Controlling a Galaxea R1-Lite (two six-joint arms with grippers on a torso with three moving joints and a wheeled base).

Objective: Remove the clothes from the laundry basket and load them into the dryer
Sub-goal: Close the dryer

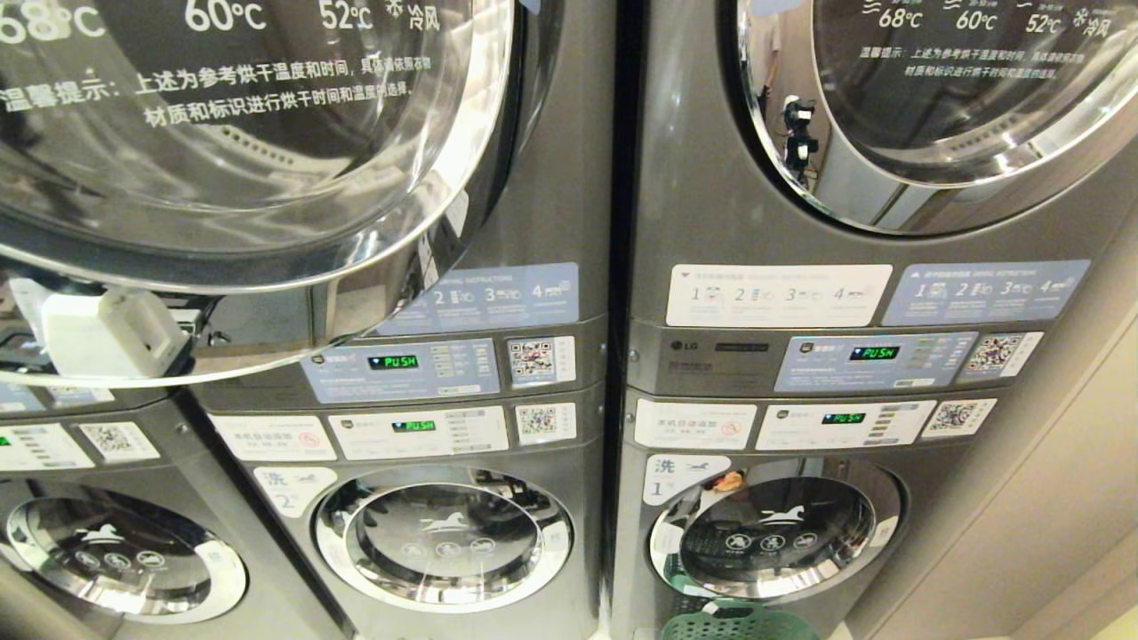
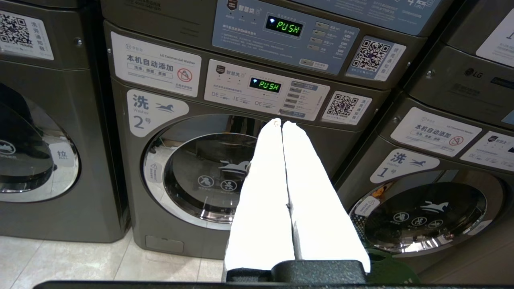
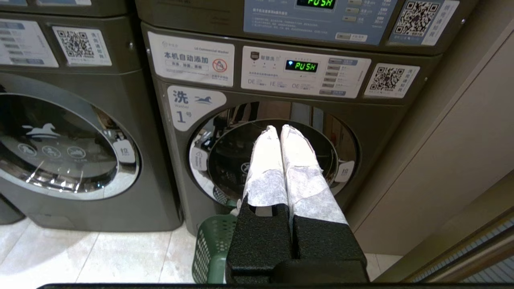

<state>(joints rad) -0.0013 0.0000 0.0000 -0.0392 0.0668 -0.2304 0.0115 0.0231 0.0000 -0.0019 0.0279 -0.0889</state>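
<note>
**Currently: Both Tools Clenched, Nothing Held**

Nearest, the left tool and right tool are clenched empty. The laundry basket stands on the floor below washer 1. Release the right tool before descending. Beyond, the dryer door stands open.

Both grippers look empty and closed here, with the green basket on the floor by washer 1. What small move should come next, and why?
Probably lower the right gripper toward the green laundry basket and open it. Both it and the left gripper are shut on nothing, the basket sits on the floor just beneath the right arm before washer 1, and one upper dryer door already stands open.
</note>
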